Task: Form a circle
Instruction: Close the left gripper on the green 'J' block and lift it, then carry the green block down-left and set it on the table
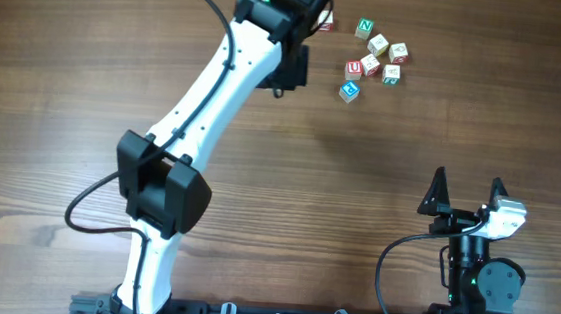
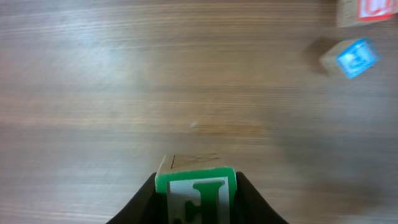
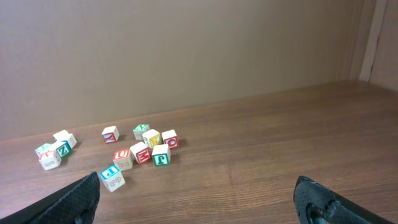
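Circle (image 3: 55, 149): several pale letter cubes in a tight clump, one green-printed, at the far edge of the desk (image 1: 63, 110), left of the loose cubes (image 3: 144, 149). Left pincer (image 2: 196, 202) clamped on a green-lettered cube (image 2: 196, 183), blue cube (image 2: 354, 57) well apart; right pincer (image 3: 198, 190) gapes wide, holding nothing, over the near side of the desk

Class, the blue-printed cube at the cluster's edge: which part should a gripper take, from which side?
Likely from above, pinching two opposite side faces of the blue-printed cube: its parallel sides suit a pinch, and it sits apart from the red-printed cube.
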Motion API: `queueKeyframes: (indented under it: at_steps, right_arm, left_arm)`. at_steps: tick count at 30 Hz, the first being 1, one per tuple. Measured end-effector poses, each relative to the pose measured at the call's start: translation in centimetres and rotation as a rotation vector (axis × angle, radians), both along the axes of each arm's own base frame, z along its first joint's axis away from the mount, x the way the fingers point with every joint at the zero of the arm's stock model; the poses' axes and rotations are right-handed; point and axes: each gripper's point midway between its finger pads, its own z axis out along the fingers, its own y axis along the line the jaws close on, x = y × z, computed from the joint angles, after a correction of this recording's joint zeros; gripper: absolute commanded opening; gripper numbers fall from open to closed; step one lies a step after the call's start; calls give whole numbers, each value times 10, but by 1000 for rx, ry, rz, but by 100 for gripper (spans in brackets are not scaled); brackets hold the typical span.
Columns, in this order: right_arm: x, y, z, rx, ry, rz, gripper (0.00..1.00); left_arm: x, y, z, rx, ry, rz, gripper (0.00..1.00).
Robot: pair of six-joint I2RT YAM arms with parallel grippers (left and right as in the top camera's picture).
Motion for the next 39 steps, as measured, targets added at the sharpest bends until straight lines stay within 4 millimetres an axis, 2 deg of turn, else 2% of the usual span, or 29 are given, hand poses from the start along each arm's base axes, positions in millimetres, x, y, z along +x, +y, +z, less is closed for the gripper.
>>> queueKeyframes:
  at_steps: [7,9,11,13,14,16,17,19,20,21,24,27,28,29,31,33,36,39]
  right_arm:
    - [0,0,0,0,0,0,100]
    - [0,0,0,0,0,0,100]
    - [0,0,0,0,0,0,100]
    - [0,0,0,0,0,0,100]
    - [0,0,0,0,0,0,100]
    - [0,0,0,0,0,0,100]
    - [0,0,0,0,0,0,100]
    - [0,0,0,0,0,0,99]
    - [0,0,0,0,0,0,100]
    - [0,0,0,0,0,0,100]
    - [0,0,0,0,-1,0,100]
    - [0,0,0,0,-1,0,100]
    - [0,0,0,0,-2,0,100]
    - [0,0,0,0,-1,0,99]
    - [0,0,0,0,0,0,100]
    - [0,0,0,0,0,0,100]
    - [0,0,0,0,0,0,100]
    - [0,0,0,0,0,0,100]
  left_arm:
    - [-8,92,-3,50,146,229,6]
    - [-17,102,0,61,182,248,6]
    - [-21,104,12,57,165,249,12]
    - [-28,109,43,45,90,251,14]
    - [-34,115,68,27,24,257,13]
    - [-49,134,117,-19,-108,294,12]
    - [-62,154,146,-39,-190,338,12]
    - [-73,172,164,-47,-244,383,11]
    - [-77,178,164,-43,-245,396,10]
    - [-80,180,160,-37,-232,400,8]
    - [-74,182,119,-17,-181,408,8]
    - [-79,195,47,7,-91,449,8]
    - [-81,200,28,-4,-87,468,7]
    - [-84,203,20,-7,-75,478,7]
    - [-86,213,-24,-76,-86,532,6]
    - [-89,216,-54,-104,-79,553,6]
    - [-91,213,-83,-134,-92,551,7]
    - [-83,212,-91,-153,-136,546,7]
